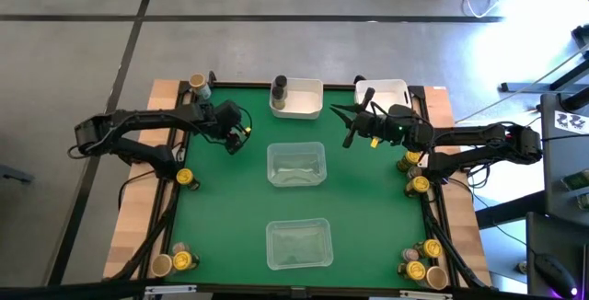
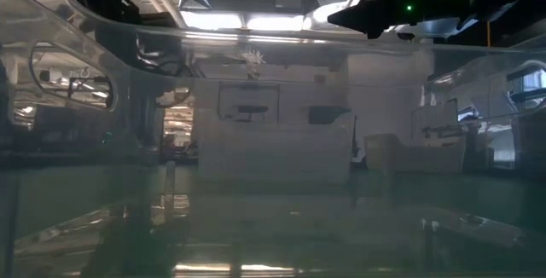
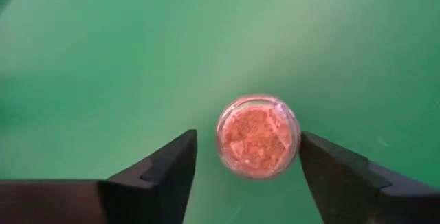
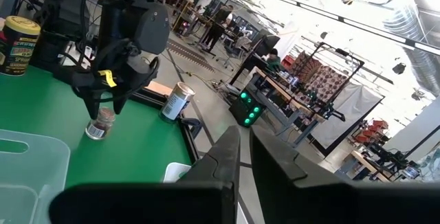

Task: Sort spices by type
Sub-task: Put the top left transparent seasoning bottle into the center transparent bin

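A small clear jar of reddish-brown spice (image 3: 258,136) stands upright on its base on the green table (image 1: 221,208); the right wrist view also shows this jar (image 4: 100,124). My left gripper (image 3: 247,157) is open over it, at the table's far left (image 1: 237,140), with one finger on each side of the jar. My right gripper (image 4: 245,141) is shut with nothing in it. It is held level above the table's far right (image 1: 340,112). My left gripper comes at the jar from above, slanting down. One finger (image 3: 323,165) stands right against the jar's side (image 3: 297,140), and I cannot tell whether it touches. The other finger (image 3: 175,162) is apart from the jar by a clear gap.
Two clear trays (image 1: 296,164) (image 1: 298,243) lie mid-table. Two white bins (image 1: 308,102) (image 1: 386,91) stand at the far edge, two jars with dark grey lids (image 1: 279,86) in the left one. More jars stand on the wooden borders, left (image 1: 185,178) (image 1: 184,261) and right (image 1: 419,185) (image 1: 419,268).
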